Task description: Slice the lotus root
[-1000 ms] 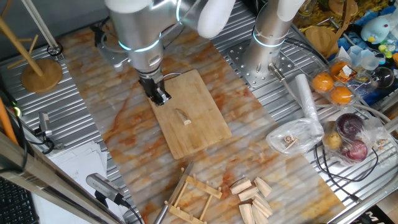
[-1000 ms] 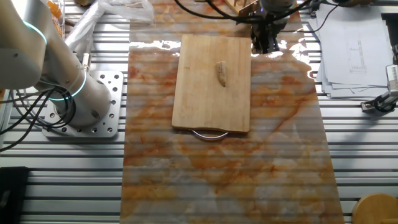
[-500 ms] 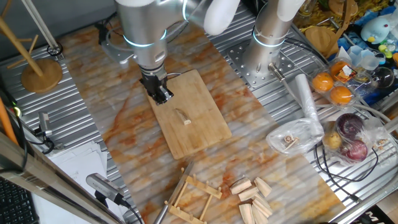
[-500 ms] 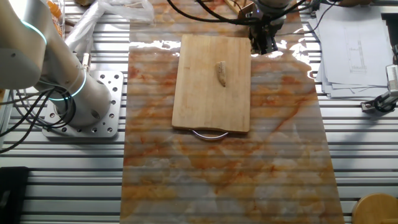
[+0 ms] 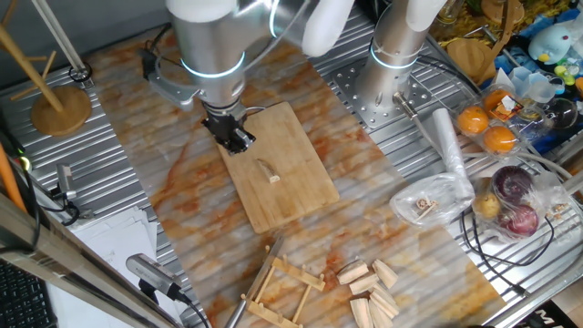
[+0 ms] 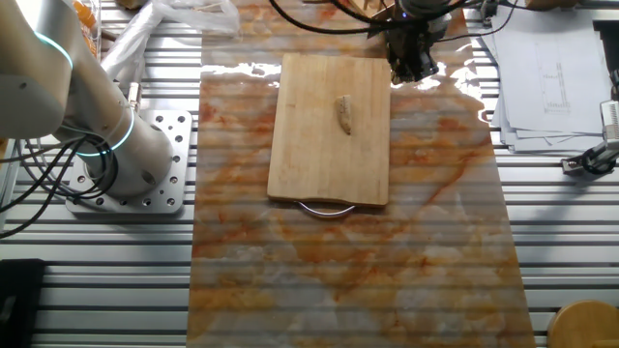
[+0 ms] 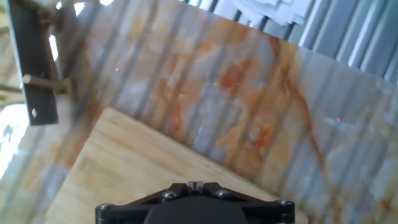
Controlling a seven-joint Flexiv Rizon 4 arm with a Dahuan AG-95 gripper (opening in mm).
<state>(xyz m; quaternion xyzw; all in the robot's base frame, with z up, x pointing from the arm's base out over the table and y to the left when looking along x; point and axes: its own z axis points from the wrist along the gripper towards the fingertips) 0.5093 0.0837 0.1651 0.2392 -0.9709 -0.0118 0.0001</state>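
The lotus root [image 5: 266,170] is a small pale beige stub lying near the middle of the wooden board [image 5: 291,196]. The other fixed view shows the lotus root [image 6: 343,113] on the board [image 6: 319,164] too. My gripper [image 5: 238,143] hangs over the board's corner, well short of the root. The other fixed view has the gripper [image 6: 413,70] just off the board's top right corner. In the hand view the gripper [image 7: 196,184] has its fingertips pressed together, shut and holding nothing, with the board [image 7: 124,168] below. The root is out of the hand view.
A wooden rack [image 5: 278,287] and several pale wedge blocks [image 5: 373,282] lie near the front edge. Oranges [image 5: 485,128], bagged fruit [image 5: 515,200] and a plastic bag [image 5: 428,200] crowd the right. A second arm's base [image 5: 387,77] stands behind. A dark bar [image 7: 34,68] shows at the hand view's left.
The arm's body has swung a little to the right and the gripper has turned slightly in place at the board's corner. The lotus root and board have not moved.
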